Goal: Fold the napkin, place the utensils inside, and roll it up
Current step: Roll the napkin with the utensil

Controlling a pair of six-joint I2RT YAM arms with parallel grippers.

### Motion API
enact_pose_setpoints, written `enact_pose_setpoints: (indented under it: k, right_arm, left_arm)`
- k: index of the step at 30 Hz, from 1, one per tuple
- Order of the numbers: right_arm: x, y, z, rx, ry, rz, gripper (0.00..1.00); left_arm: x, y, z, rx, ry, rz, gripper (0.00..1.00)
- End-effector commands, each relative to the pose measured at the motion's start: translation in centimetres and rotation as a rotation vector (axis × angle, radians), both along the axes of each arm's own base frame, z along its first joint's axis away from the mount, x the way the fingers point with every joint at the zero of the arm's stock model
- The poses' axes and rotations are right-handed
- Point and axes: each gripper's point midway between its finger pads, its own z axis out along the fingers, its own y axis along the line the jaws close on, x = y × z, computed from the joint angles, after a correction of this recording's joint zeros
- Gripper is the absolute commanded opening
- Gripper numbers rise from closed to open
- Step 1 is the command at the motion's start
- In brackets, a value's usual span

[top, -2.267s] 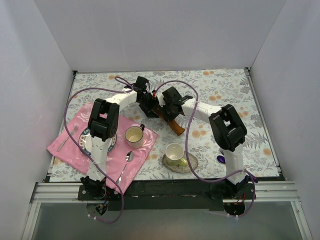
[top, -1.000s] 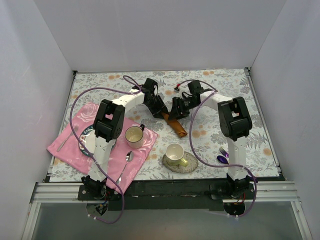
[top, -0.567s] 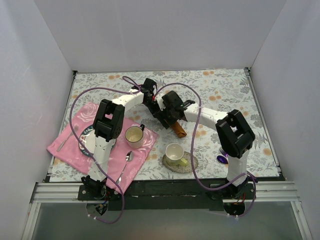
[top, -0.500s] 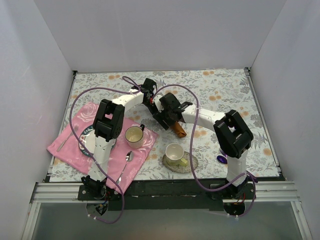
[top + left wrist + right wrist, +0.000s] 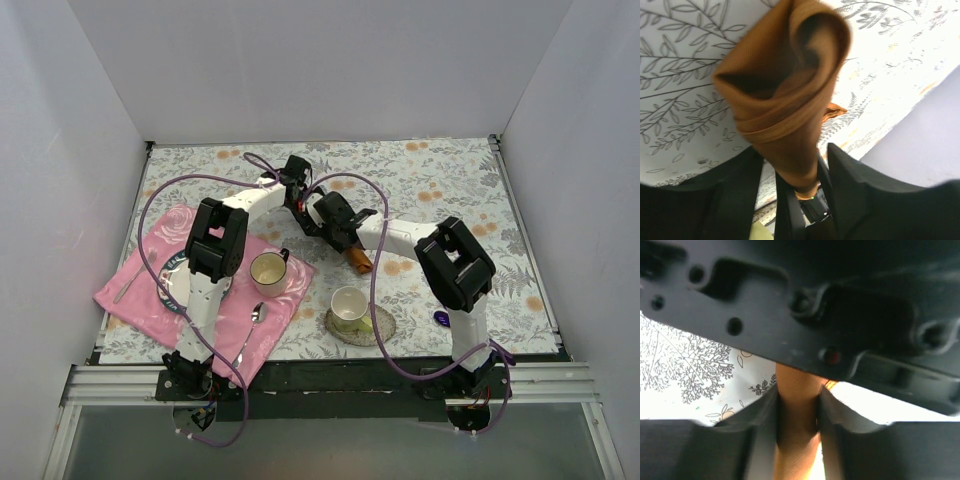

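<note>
the napkin (image 5: 790,100) is a rust-orange roll lying on the flower-print table (image 5: 450,190), near the middle and just beyond the cup on a saucer (image 5: 348,303)

in the top view only its near end shows, sticking out from under the two arms, which meet over it

the left gripper (image 5: 795,150) straddles the roll; in its own camera the open spiral end of the cloth faces the camera, and a thin strip of gap shows between each finger and the cloth, so its jaws stand apart and are not pressing

the right gripper (image 5: 797,390) is clamped on the napkin: the cloth fills the space between its fingers (image 5: 760,440) and touches both, with the black body of the other arm just above

a small purple utensil (image 5: 442,318) lies on the table by the right arm's base, well apart from the roll; which piece it is i cannot tell

the pink cloth (image 5: 140,300) at the left carries a plate (image 5: 170,275), a second cup (image 5: 268,270) and a silver spoon (image 5: 255,320)
</note>
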Motion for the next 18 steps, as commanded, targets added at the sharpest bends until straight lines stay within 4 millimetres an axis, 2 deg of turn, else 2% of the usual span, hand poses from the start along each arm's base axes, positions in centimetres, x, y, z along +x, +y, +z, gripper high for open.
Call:
enact_pose_setpoints:
  k: [1, 2, 5, 9, 10, 11, 18]
  right_arm:
    - [0.2, 0.5, 0.3, 0.017, 0.006, -0.001, 0.34]
    - [-0.1, 0.7, 0.4, 0.038, 0.026, -0.001, 0.28]
    - [-0.6, 1.4, 0.7, 0.117, 0.091, -0.012, 0.23]
    - [-1.6, 1.7, 0.5, 0.235, 0.218, -0.047, 0.22]
    - [-1.3, 1.2, 0.4, 0.272, 0.25, -0.071, 0.22]
    - [-2.2, 2.0, 0.5, 0.34, 0.321, -0.05, 0.22]
    - [-2.3, 1.7, 0.2, 0.558, 0.577, -0.124, 0.24]
  left_arm:
    - [0.0, 1.0, -0.2, 0.023, 0.003, 0.009, 0.6]
    - [0.1, 1.2, 0.0, 0.018, 0.001, 0.013, 0.62]
    - [0.8, 1.6, 1.2, -0.008, -0.019, 0.029, 0.67]
    - [1.5, 1.8, 2.9, -0.051, -0.046, 0.041, 0.69]
    - [1.5, 1.6, 3.1, -0.058, -0.051, 0.037, 0.69]
    - [1.4, 1.6, 3.2, -0.062, -0.05, 0.035, 0.7]
    - [-0.3, 1.2, 2.6, -0.064, -0.03, 0.006, 0.71]
